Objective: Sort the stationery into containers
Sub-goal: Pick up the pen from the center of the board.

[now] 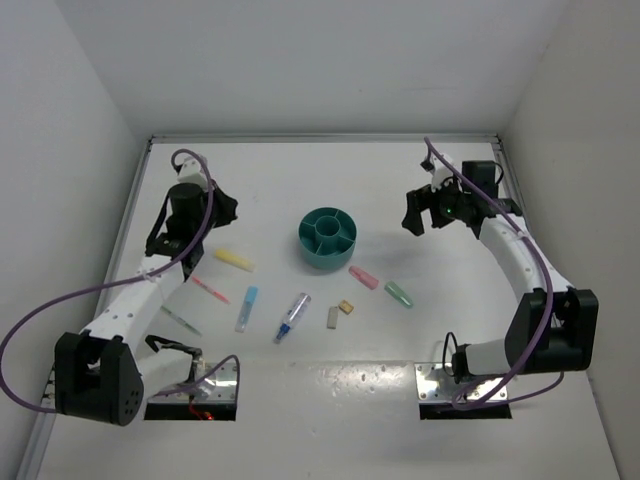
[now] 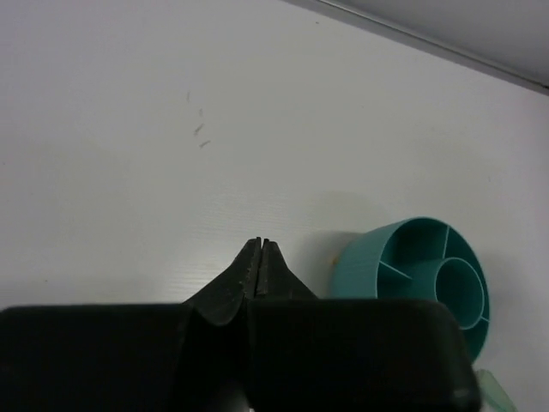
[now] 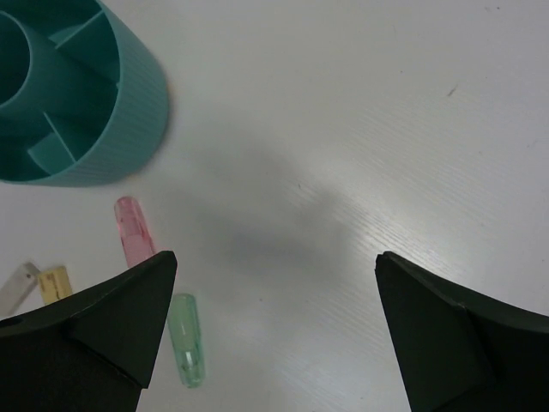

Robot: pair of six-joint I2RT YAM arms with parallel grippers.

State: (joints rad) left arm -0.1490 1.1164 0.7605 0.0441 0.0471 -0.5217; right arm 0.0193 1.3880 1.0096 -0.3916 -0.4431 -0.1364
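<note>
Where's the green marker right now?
In the top view, the green marker lies just right of the pink marker, on the near-right side of the teal organiser.

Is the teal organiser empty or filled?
Empty: the organiser shows only bare teal compartments and centre cup from above.

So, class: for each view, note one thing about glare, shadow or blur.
Top view: glare streaks the table towards the bottom. Left wrist: the left end effector is a dark, featureless mass. Right wrist: the organiser has a blurred edge, and a soft shadow crosses the table.
</note>
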